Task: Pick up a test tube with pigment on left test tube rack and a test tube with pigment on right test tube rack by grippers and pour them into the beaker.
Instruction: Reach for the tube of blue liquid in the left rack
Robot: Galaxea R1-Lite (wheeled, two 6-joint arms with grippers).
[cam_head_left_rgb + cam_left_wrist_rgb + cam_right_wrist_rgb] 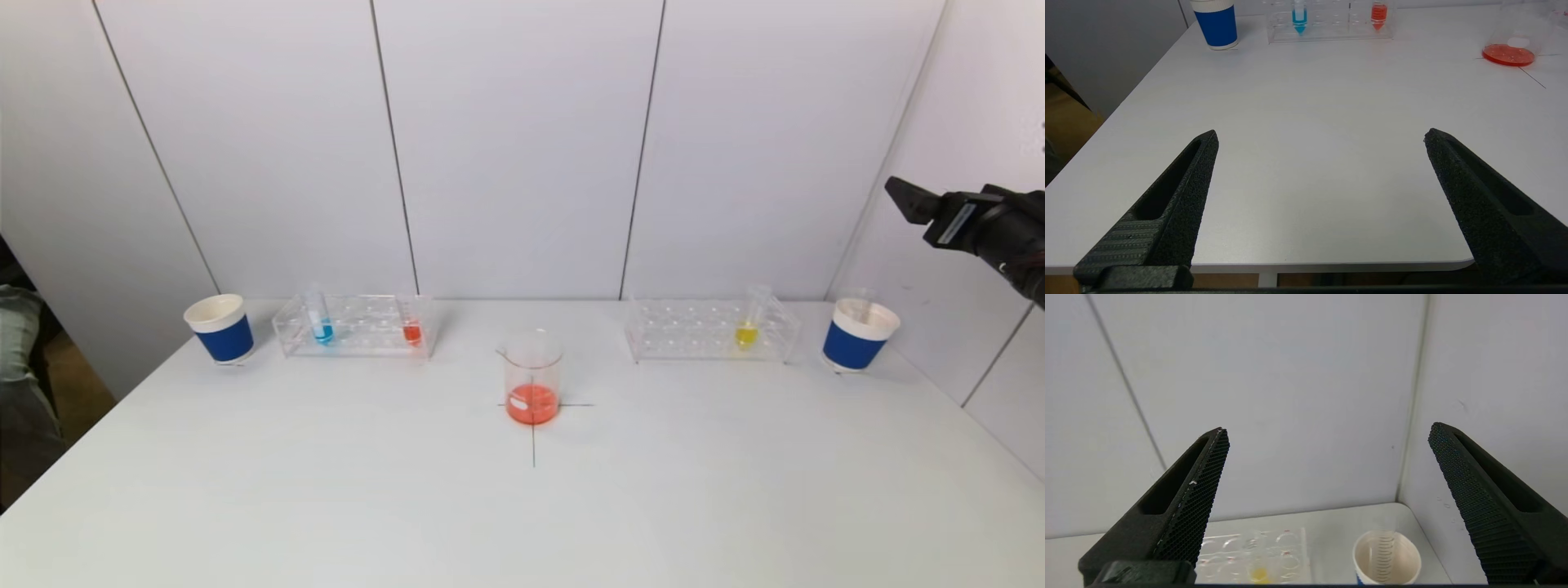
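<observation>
Tube [1383, 555] in cup [1386, 559], half-hidden

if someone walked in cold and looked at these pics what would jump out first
Probably the clear glass beaker with orange-red liquid, standing on a cross mark at the middle of the white table. Next, the coloured tubes in the clear racks: blue test tube and red test tube on the left, yellow test tube on the right. The right gripper hangs high above the right blue paper cup, jaws open.

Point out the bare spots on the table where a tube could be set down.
Bare: the near half of the table before the beaker, and the gaps between the beaker and each rack. Crowded: the back row, left rack and right rack flanked by blue cups.
</observation>
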